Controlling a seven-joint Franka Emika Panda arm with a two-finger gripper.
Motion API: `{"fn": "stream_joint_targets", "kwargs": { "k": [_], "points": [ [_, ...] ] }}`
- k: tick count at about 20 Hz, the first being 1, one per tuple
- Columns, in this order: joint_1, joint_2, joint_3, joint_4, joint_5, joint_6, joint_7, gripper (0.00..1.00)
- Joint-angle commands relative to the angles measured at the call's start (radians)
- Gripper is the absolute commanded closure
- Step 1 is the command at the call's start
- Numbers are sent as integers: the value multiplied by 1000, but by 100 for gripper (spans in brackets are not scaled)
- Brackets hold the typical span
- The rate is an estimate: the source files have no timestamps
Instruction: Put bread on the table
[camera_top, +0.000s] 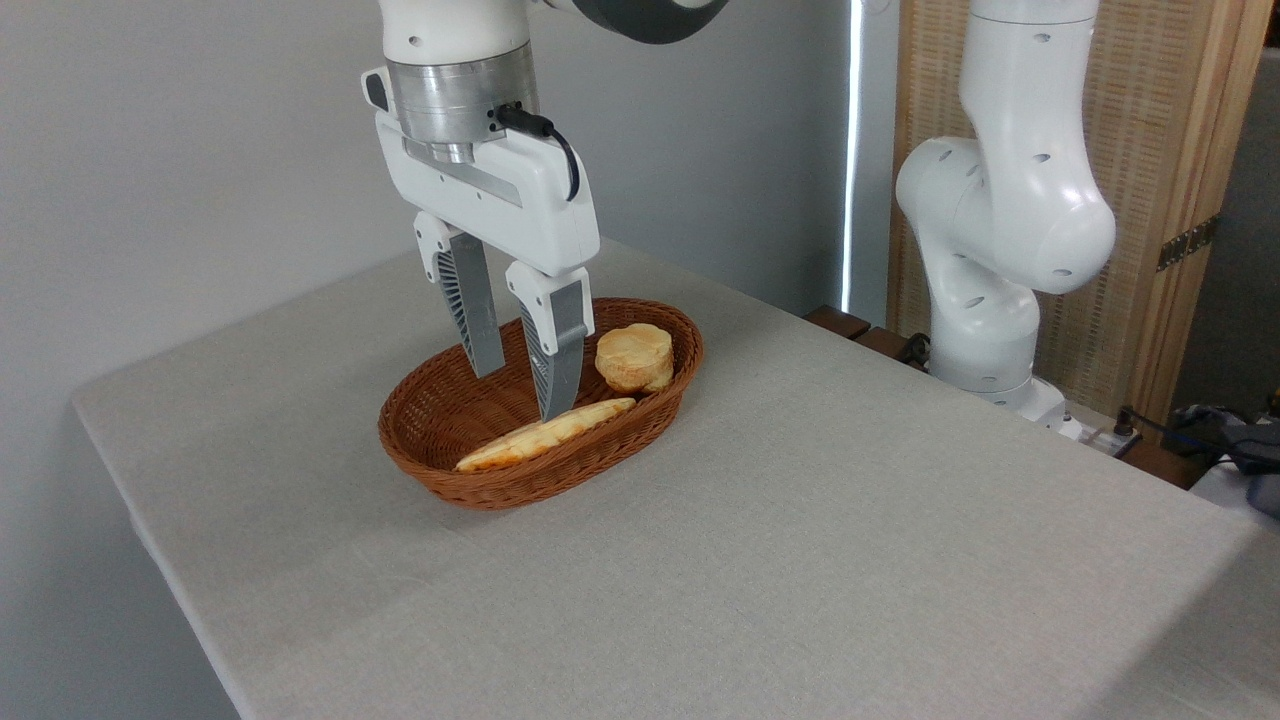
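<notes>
Hand: we see the hand (522, 385) hanging over the brown wicker basket, pointed down, its two ribbed grey fingers (474, 310) spread apart with nothing between them. The tips sit inside the basket's outline; the nearer tip looks just above the long pale piece, though we cannot tell whether it touches.

Bread: the bread (634, 357), a small round golden bun, sits at the far right end of the basket, leaning against the inner wall. We see it just to the right of the fingers, apart from them and not gripped.

Long piece: a flat pale-yellow baguette-like piece (545, 434) lies lengthwise along the basket's near side, its right end close below the bun.

Basket: the oval wicker basket (470, 482) rests on the worktop, left of centre and towards the far edge.

Worktop: the worktop (800, 540) is covered in plain light grey-beige cloth; we see a broad bare stretch in front of and to the right of the basket.

Arm: the white arm (1000, 220) rises from its base beyond the right far edge of the worktop, and its upper links leave the top of the view before the wrist comes down over the basket.

Background: a grey wall behind, a woven wooden screen (1180, 150) at the right.
</notes>
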Motion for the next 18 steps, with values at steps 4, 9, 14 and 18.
{"fn": "stream_joint_targets", "kwargs": {
  "k": [4, 9, 14, 18],
  "points": [
    [-4, -9, 14, 2, -21, -3, -4, 0],
    [-4, -10, 23, 0, -22, -3, -2, 0],
    [-6, -9, 24, 0, -28, -5, -2, 0],
    [-6, -9, 26, 2, -30, -5, -2, 0]
  ]
}}
